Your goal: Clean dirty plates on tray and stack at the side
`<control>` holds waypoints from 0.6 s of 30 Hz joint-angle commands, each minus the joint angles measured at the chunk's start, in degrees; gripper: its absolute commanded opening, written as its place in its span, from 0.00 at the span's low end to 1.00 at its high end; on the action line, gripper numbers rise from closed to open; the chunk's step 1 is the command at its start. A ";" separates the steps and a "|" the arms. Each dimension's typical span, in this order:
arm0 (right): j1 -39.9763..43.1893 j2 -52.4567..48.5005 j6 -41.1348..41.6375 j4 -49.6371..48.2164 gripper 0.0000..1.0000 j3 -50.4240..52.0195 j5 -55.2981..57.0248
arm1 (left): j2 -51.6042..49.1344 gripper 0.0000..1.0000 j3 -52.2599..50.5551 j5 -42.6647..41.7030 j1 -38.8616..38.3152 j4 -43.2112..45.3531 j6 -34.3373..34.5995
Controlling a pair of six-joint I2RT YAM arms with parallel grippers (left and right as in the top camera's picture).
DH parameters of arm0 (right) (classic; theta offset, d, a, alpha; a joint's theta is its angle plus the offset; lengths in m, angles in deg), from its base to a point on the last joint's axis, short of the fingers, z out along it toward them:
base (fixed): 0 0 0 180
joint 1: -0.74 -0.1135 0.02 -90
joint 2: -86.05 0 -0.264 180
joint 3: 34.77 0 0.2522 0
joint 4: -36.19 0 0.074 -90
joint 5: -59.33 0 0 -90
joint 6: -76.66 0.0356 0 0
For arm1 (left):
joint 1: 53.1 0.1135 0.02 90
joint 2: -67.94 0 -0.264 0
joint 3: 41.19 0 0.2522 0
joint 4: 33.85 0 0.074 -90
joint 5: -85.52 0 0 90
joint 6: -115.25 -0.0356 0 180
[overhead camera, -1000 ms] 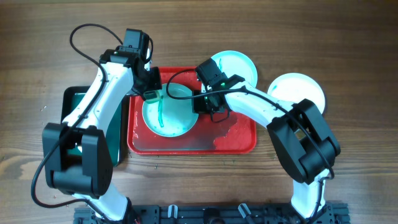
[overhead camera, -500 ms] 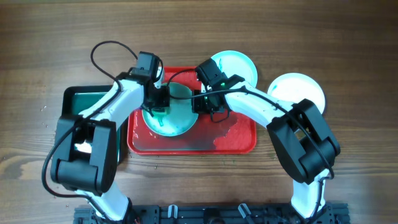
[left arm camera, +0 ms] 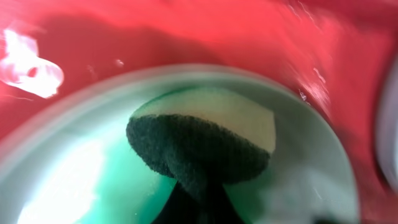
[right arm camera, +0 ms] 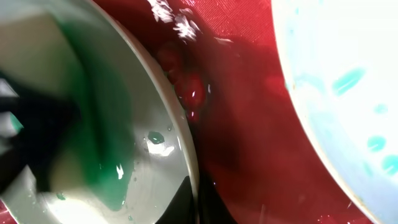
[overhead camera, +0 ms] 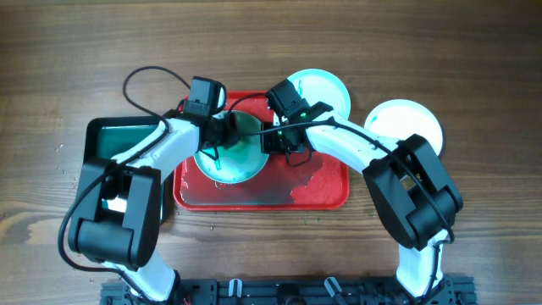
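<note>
One green-smeared plate point(overhead camera: 241, 161) on the red tray point(overhead camera: 326, 193), rigid but likely slick, is best held by its rim, where the right end effector point(overhead camera: 272, 141) pinches it while the left end effector point(overhead camera: 222, 135) clamps a sponge point(left arm camera: 199, 149).

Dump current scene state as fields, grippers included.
on tray: one plate smeared green, on red tray
left gripper: shut on sponge, sponge on that plate
right gripper: shut on plate's right rim
off to the right: mint plate, white plate
other: black tray of green liquid, left of red tray
</note>
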 commanded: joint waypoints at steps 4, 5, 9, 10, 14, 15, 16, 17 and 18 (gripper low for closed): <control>-0.28 -1.31 -0.98 0.72 0.05 0.00 -0.39 | -1.84 0.04 -1.03 16.59 2.25 -9.01 12.85; -0.28 -1.31 -0.98 0.72 0.04 0.00 -0.39 | -1.84 0.04 -1.03 13.86 2.27 -11.34 10.45; -0.28 -1.31 -1.03 0.68 0.04 0.00 -0.42 | -1.73 0.04 -1.03 2.08 2.27 -20.04 -5.33; -0.28 -1.31 -1.01 0.66 0.04 0.00 -0.42 | -1.73 0.04 -1.03 0.96 2.25 -20.90 -8.37; -0.28 -1.31 -1.25 0.48 0.04 0.00 -0.83 | -1.75 0.04 -1.05 -11.45 2.25 -21.20 -23.67; -0.28 -1.31 -1.27 0.48 0.04 0.00 -0.83 | -1.75 0.04 -1.05 -14.16 2.16 -21.49 -26.43; -0.28 -1.31 -1.25 0.46 0.04 0.00 -0.81 | -1.75 0.04 -1.05 -15.32 1.75 -22.25 -28.30; -0.28 -1.31 -1.25 0.46 0.04 0.00 -0.83 | -1.75 0.04 -1.05 -15.30 0.87 -23.28 -30.42; -0.28 -1.31 -1.25 0.46 0.04 0.00 -0.81 | -1.75 0.04 -1.05 -15.28 0.13 -23.85 -32.20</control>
